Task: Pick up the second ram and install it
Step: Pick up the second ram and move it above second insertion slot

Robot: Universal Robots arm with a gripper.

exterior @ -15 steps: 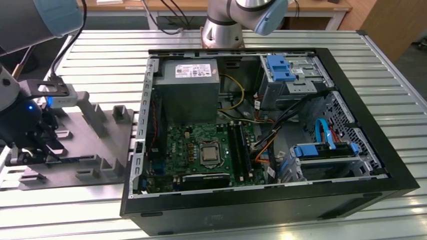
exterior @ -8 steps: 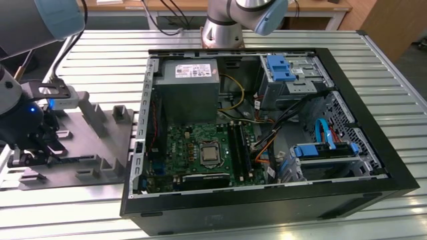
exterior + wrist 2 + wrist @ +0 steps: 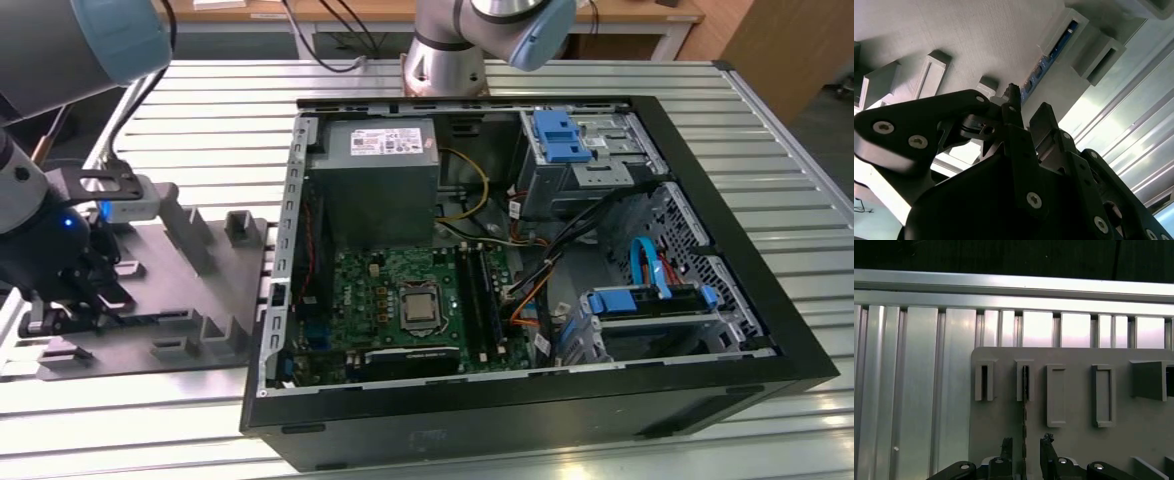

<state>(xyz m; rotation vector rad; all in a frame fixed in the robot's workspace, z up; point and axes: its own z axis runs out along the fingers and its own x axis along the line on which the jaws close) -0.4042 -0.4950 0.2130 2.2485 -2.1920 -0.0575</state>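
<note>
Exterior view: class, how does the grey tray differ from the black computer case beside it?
The grey tray is flat and low with small raised holders; the computer case is a deep, open box. The tray is light grey, the case black. The gripper hangs over the tray, not over the case. Both lie on the slatted metal table.

Around the second ram [image 3: 1025, 405], standing on edge on the holder plate [image 3: 999, 425], narrow lanes lay free on both sides, and the gripper [image 3: 1026, 449] straddled it with fingers [image 3: 1006, 446] apart. Raised slotted blocks [image 3: 1055, 395] crowded the plate's surface. Beside the plate, the ribbed table [image 3: 919, 390] offered flat room, while the computer case [image 3: 534, 425] walled off the exterior view's right.
</note>
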